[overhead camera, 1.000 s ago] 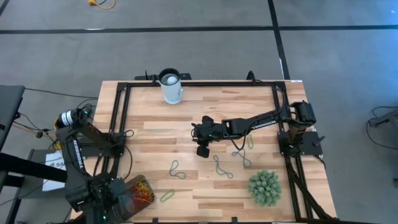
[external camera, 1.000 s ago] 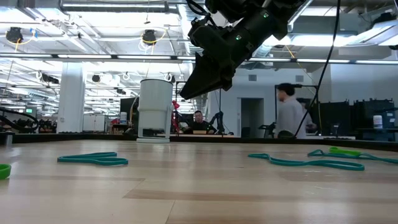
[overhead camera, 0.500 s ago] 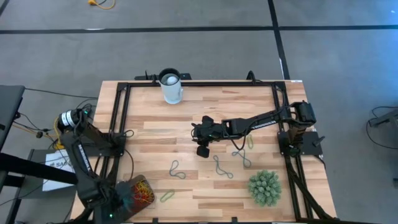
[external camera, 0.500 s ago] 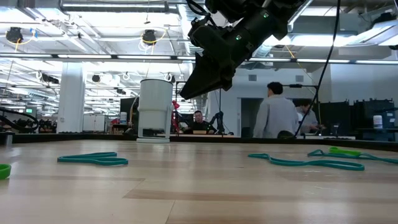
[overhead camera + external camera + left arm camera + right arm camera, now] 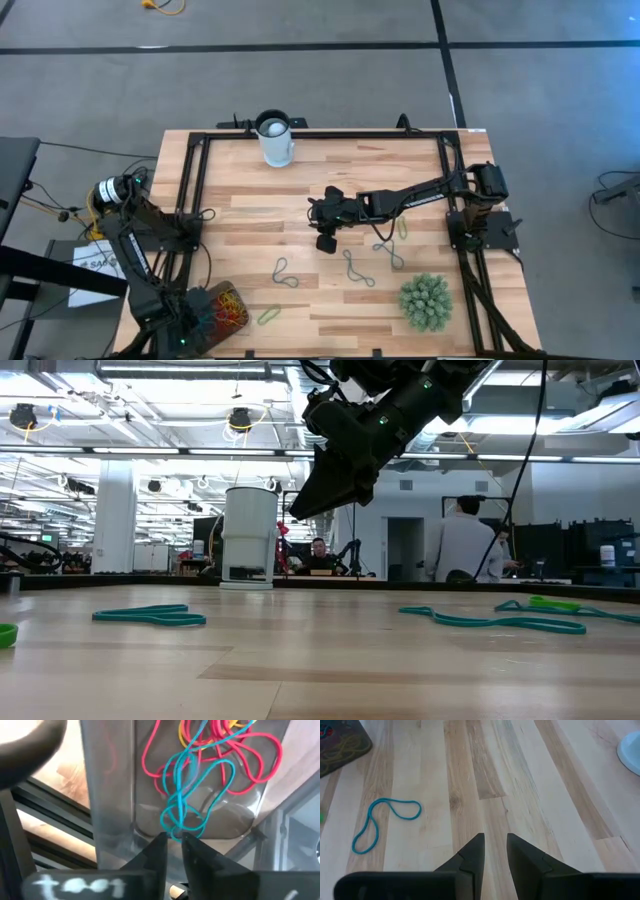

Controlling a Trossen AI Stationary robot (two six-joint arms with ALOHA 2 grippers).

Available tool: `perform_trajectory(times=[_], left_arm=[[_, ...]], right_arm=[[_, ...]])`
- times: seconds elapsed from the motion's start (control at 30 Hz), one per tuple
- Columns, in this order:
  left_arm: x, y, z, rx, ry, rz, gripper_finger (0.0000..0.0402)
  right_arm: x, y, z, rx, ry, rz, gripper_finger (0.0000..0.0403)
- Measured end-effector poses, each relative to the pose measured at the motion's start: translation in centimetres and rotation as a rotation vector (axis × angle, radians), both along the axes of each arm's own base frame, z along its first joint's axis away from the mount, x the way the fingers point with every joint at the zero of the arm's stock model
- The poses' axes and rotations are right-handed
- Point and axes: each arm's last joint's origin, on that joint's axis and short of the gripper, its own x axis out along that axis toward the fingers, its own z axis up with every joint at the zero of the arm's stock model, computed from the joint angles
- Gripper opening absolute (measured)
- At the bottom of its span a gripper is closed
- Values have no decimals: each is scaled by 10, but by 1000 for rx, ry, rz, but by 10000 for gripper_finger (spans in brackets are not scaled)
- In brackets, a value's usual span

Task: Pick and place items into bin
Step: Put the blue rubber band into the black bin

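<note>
Hovering: left gripper [image 5: 173, 851] above bin [image 5: 112, 795], fingers slightly parted by teal band [image 5: 186, 790] | right gripper [image 5: 494, 852] parted, empty, mid-table

We see the bench [image 5: 315, 166] evenly and brightly lit from above in the high view, with only soft, short shadows beside the white cup [image 5: 275, 139]. In the low view, ceiling lamps [image 5: 240, 420] behind the cup glare against a bright hall, and the right end effector [image 5: 318, 495] hangs as a dark silhouette. The nearest wood looks soft. In the left wrist view the bin [image 5: 200, 817] wall shows pale reflections, and the dark edges near us are blurred.
</note>
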Motion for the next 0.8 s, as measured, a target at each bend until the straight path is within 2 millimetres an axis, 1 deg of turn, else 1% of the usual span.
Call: perform_trajectory(times=[0.13, 0.27, 0.4, 0.5, 0.57, 0.63, 0.73, 0.8], left_arm=[[5, 2, 0, -8, -1, -42, 70], [17, 6, 2, -26, -8, -117, 77], [35, 8, 18, -124, 72, -225, 75], [51, 14, 38, -125, 55, -280, 68], [60, 21, 53, -74, 24, -313, 62], [67, 30, 71, 17, -9, -344, 57], [72, 44, 96, 213, -81, -399, 49], [75, 53, 111, 366, -154, -432, 46]], right_arm=[[0, 0, 0, 0, 0, 0, 77], [0, -1, 0, 0, -1, -1, 77], [0, -3, 0, 0, 0, -8, 77], [0, -2, -1, 10, 8, 6, 77], [0, 2, -1, 40, 10, 46, 77], [-1, 10, 0, 67, 8, 92, 77], [4, 26, -8, 73, -12, 139, 77], [4, 40, -17, 71, 4, 171, 77]])
